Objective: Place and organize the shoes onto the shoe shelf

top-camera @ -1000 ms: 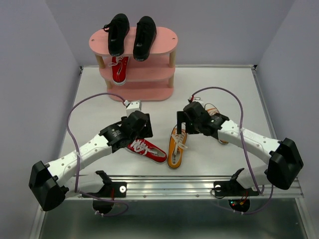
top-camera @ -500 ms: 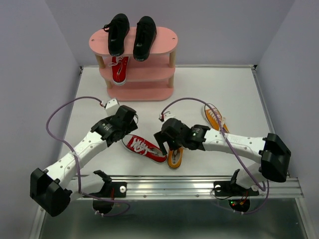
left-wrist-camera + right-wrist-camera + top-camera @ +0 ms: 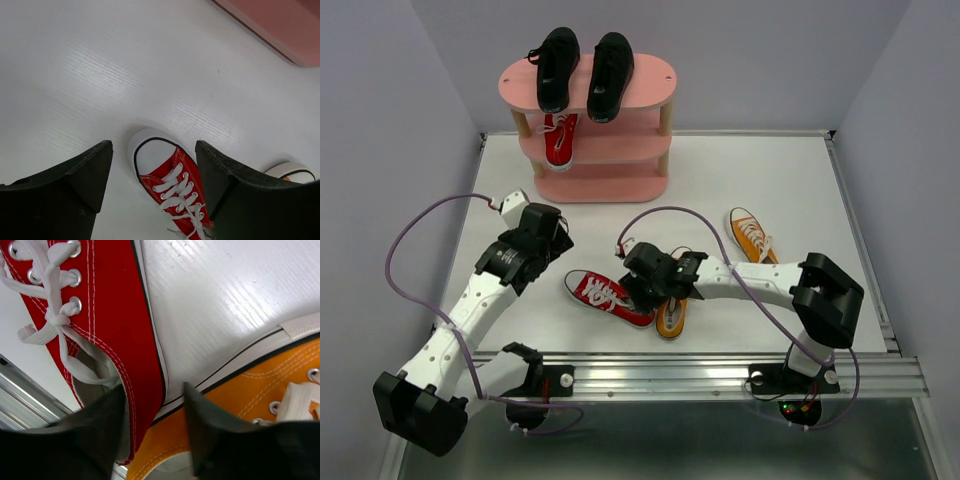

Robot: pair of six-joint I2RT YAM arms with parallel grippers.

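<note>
Here's the loose red shoe [image 3: 608, 297], flat on its sole on the table [image 3: 770, 170] near the front edge, white toe cap pointing toward the left arm. The right fingers [image 3: 95, 435] are down at its heel end. One is over the shoe's opening and the other over the near orange shoe [image 3: 260, 385], which lies right alongside. The red side wall sits between them in a narrow gap, not clamped. The left fingers [image 3: 75, 185] hover spread wide over the toe cap, holding nothing. The far orange shoe [image 3: 752, 235] lies well apart to the right. At the back is the pink shelf [image 3: 650, 75], with two black shoes [image 3: 557, 68] on the top board and the shelved red shoe [image 3: 558, 140] on the middle board.
</note>
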